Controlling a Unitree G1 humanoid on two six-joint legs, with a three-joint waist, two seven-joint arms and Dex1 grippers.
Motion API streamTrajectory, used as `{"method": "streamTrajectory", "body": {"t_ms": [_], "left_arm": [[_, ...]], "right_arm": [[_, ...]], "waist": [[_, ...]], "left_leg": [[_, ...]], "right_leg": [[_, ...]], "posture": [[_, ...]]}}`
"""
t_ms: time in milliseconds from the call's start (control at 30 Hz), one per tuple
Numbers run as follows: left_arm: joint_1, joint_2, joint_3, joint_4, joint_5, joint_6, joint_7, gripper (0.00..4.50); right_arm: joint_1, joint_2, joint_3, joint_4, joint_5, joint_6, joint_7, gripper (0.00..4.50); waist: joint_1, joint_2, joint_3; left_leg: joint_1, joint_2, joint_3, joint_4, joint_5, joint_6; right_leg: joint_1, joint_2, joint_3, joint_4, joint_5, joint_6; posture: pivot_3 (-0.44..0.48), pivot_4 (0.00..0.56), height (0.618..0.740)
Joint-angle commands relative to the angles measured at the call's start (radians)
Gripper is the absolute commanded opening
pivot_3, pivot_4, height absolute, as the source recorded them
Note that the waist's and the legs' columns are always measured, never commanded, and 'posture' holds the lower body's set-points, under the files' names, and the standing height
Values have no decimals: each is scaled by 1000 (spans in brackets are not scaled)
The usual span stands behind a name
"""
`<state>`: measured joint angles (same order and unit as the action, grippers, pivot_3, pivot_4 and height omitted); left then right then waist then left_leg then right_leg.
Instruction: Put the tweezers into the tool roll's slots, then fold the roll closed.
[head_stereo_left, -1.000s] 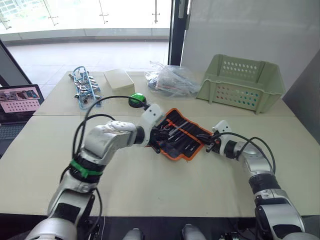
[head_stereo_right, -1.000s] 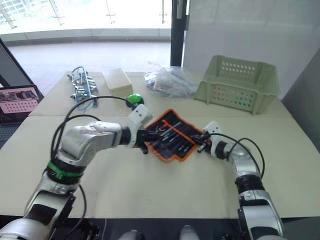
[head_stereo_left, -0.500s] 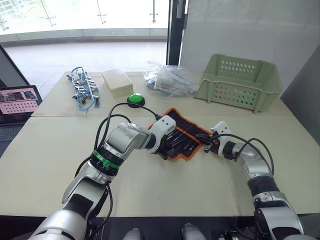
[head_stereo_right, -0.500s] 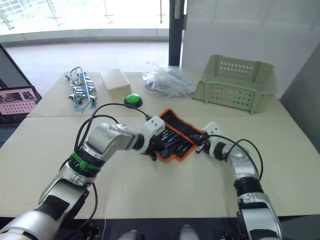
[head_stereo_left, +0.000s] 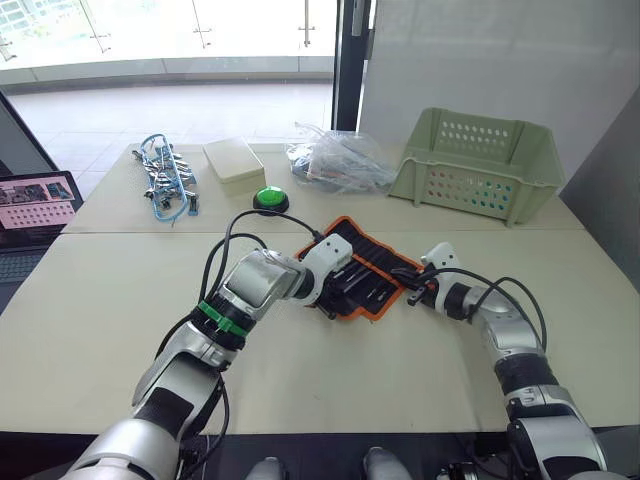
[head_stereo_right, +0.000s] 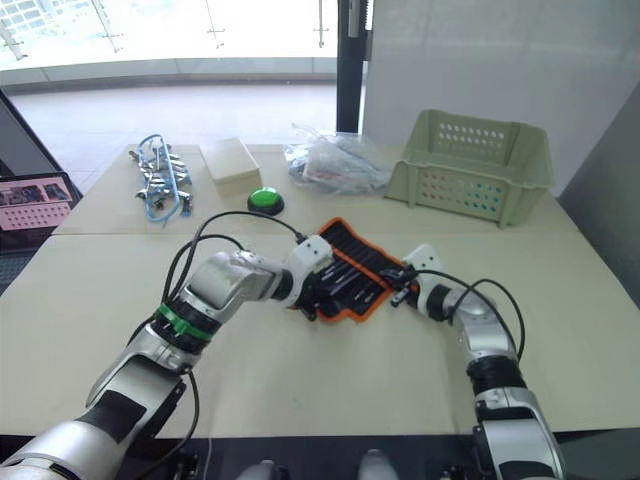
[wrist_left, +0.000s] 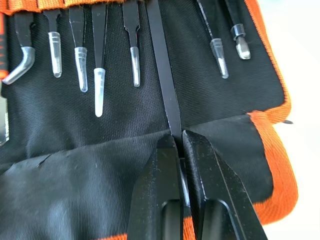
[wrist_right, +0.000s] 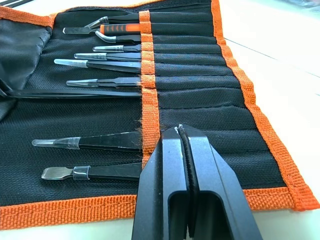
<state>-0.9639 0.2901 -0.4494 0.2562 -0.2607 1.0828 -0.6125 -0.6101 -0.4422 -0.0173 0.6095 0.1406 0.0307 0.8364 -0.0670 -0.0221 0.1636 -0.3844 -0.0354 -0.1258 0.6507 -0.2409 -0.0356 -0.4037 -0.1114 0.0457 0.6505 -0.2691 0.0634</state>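
L claw (head_stereo_left: 333, 290) sits at the roll's (head_stereo_left: 378, 270) left-near end, mid-table; R claw (head_stereo_left: 412, 291) at its right edge. Basket (head_stereo_left: 480, 165) far right, green button (head_stereo_left: 271, 198) far of the roll.

L wrist view: L fingers (wrist_left: 162, 185) pinch one tweezer (wrist_left: 163, 85), its far end in the slots (wrist_left: 100, 5) w/ other tweezers beside it.

R wrist view: R fingers (wrist_right: 170, 185) pressed together over roll's orange strip (wrist_right: 149, 107); whether they grip fabric, can't tell. Tweezers (wrist_right: 107, 64) lie sleeved in a row.
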Motion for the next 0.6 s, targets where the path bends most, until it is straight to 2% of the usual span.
{"method": "streamTrajectory", "body": {"t_ms": [33,367,600], "left_arm": [[-42,-31,-8,58,49,-86,-20,20],[-123,-110,-7,277,157,-259,-78,20],[-186,-184,7,526,228,-498,-116,20]], "right_arm": [[26,7,17,-24,-6,18,6,0],[41,10,28,-37,-12,24,1,0],[46,28,29,-38,-7,6,-2,0]], "waist": [[1,0,0],[2,0,0],[2,0,0]], "left_leg": [[0,0,0,0,0,0],[0,0,0,1,0,0],[0,-1,0,1,0,0]], "right_leg": [[0,0,0,0,0,0],[0,0,0,0,0,0],[1,0,0,0,0,0]], "posture": [[0,150,740],[0,150,740],[0,150,740]]}}
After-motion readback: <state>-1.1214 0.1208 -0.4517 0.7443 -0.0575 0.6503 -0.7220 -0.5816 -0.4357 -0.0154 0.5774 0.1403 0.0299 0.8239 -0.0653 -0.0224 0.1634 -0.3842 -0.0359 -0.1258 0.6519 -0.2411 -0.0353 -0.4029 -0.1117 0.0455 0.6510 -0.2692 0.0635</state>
